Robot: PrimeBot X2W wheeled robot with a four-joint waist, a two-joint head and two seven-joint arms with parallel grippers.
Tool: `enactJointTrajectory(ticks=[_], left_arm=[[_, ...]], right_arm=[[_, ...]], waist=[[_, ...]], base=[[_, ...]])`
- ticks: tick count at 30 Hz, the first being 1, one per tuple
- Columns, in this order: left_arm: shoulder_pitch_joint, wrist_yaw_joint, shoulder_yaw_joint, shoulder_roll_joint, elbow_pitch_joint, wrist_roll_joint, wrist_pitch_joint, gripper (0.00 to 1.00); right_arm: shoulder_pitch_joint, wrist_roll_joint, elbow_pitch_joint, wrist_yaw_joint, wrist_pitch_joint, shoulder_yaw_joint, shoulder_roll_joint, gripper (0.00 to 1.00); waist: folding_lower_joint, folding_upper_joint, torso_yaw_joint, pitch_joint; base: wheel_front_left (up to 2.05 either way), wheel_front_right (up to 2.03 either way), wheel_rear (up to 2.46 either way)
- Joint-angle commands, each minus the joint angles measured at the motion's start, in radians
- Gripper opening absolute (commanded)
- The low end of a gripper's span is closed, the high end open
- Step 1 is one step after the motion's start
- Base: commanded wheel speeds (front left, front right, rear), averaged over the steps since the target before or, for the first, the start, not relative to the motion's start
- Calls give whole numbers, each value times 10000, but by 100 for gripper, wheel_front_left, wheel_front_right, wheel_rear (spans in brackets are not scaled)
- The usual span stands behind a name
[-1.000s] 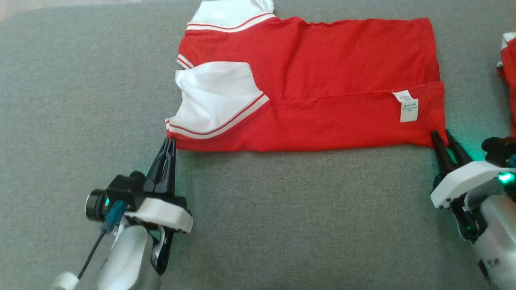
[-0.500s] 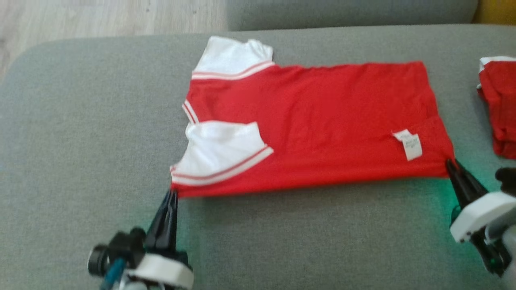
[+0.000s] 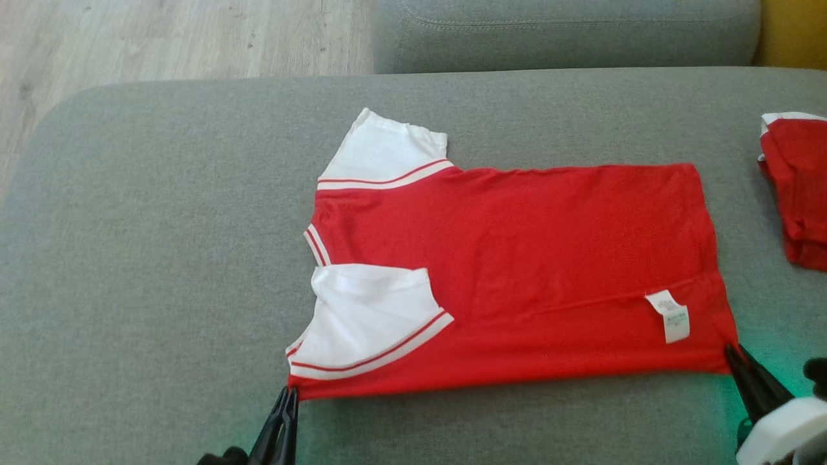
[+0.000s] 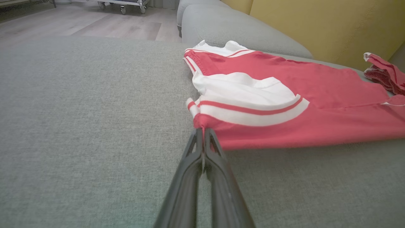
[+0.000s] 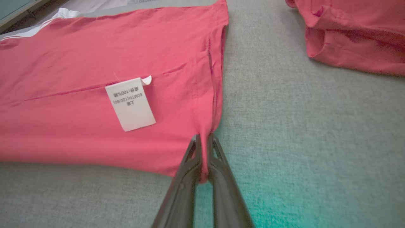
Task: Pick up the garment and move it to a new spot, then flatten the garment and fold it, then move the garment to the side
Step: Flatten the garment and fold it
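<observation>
The garment is a red shirt with white sleeves, folded lengthwise and lying flat on the grey cushion. A white label sits near its right hem. My left gripper is shut on the near left corner, just below the white sleeve. In the left wrist view the garment puckers where the left gripper pinches it. My right gripper is shut on the near right hem corner. The right wrist view shows the garment's red cloth pinched in the right gripper.
Another red garment lies folded at the cushion's right edge, a short way from my right gripper. A grey backrest cushion runs along the far side. Wooden floor lies beyond the cushion's rounded far-left corner.
My right gripper's fingers, spread around the hem corner a second ago, have shut on it. The head camera has tilted up, shifting the whole picture down. The left gripper keeps its grip.
</observation>
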Motion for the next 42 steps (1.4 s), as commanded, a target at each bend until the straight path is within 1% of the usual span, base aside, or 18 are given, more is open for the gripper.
enactJointTrajectory(ticks=[1,6,7,8,10,11,13,18,21,24,27,30,32,34,36,39,42], left_arm=[[-109,73,331,97,-378,-45,-29,0],[48,107,293,136,-531,-133,142,0],[31,101,270,132,-503,-169,197,0],[-62,52,157,120,-351,-235,361,0],[-138,43,99,113,-259,-245,431,0],[-221,57,61,105,-142,-257,511,11],[-408,106,-3,90,63,-262,609,100],[-1021,314,24,155,-37,-131,529,100],[-1803,231,89,432,-353,-42,697,100],[-3124,-48,-2,922,-636,133,1157,100],[-4865,-305,-128,1358,-799,81,1790,100],[-6730,-460,-405,1881,-354,-186,2648,100],[-7918,-498,-655,2145,142,-566,3234,100],[-8993,-508,-1223,2498,663,-1115,3833,100],[-9949,-511,-1828,3002,1174,-1701,4354,100],[-11104,-512,-2564,3632,1939,-2427,5001,100],[-11965,-513,-3204,4105,2589,-2968,5493,100]], right_arm=[[185,-113,-193,-7,-123,-129,-315,0],[562,-438,-418,-7,5,-573,-38,0],[611,-470,-496,-7,104,-565,13,16],[694,-462,-628,-7,271,-640,97,100],[732,-488,-696,-7,321,-678,113,100],[765,-517,-774,-7,363,-708,125,100],[797,-569,-930,-7,462,-786,147,100],[760,-755,-1418,-7,491,-1113,149,100],[694,-871,-1698,-7,565,-1339,232,100],[578,-1061,-1994,-7,697,-1465,298,100],[384,-1261,-2368,-7,837,-1579,320,100],[86,-1402,-2794,-7,992,-1611,226,100],[-190,-1470,-3033,-7,1066,-1631,159,100],[-509,-1482,-3172,-7,1122,-1649,148,100],[-869,-1467,-3302,-7,1178,-1557,178,100],[-1344,-1431,-3420,-7,1175,-1339,209,100],[-1661,-1381,-3440,-7,1092,-1185,240,100]], waist=[[1,-1,-1,-13],[1,-1,-8,-24],[1,-1,-5,-16],[1,-1,21,-5],[1,-1,40,0],[1,-1,54,12],[1,-1,49,35],[1,-1,-75,133],[1,-1,-152,301],[1,-1,-229,568],[1,-1,-358,1044],[1,-1,-613,1594],[1,-1,-842,1990],[1,-1,-1132,2365],[1,-1,-1471,2749],[1,-1,-1916,3217],[1,-1,-2251,3593]], base=[[0,0,0],[0,0,0],[0,0,0],[0,0,0],[0,0,0],[0,0,0],[0,0,0],[0,0,0],[0,0,0],[0,0,0],[0,0,0],[0,0,0],[0,0,0],[0,0,0],[0,0,0],[0,0,0],[0,0,0]])
